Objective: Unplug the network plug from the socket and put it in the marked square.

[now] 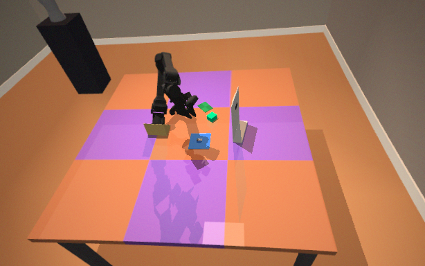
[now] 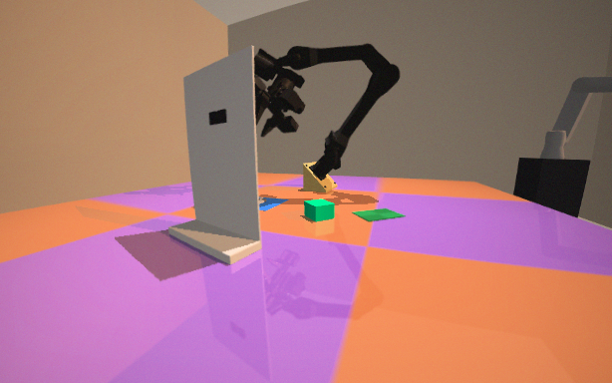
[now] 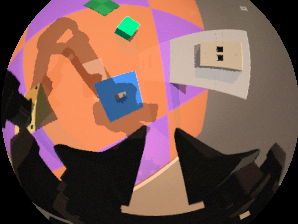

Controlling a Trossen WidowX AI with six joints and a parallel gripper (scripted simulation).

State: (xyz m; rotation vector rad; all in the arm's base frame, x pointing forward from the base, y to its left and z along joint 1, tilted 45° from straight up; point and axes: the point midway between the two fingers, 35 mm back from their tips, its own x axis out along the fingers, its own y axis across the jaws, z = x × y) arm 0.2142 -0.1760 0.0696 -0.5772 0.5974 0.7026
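Note:
The plug [image 1: 199, 140] [image 3: 121, 95], small and greyish, lies on the blue marked square [image 1: 192, 145] [image 3: 131, 79] [image 2: 273, 202], inside its edges. The upright panel [image 1: 235, 121] [image 2: 222, 165] [image 3: 182, 60] stands apart from it. The panel's beige socket block [image 3: 233, 55] shows two dark holes and no plug. My gripper [image 3: 160, 130] [image 1: 192, 116] is partly open and empty, raised high above the table and clear of the plug. In the exterior view the panel partly hides it. The tab on the plug is too small to make out.
A bright green cube [image 1: 212, 117] [image 2: 319, 210] [image 3: 127, 28] and a flat green patch [image 1: 205, 107] [image 2: 379, 214] [image 3: 102, 5] lie behind the blue square in the top view. The arm's yellowish base wedge [image 1: 157, 130] [image 2: 316, 181] is to the left there.

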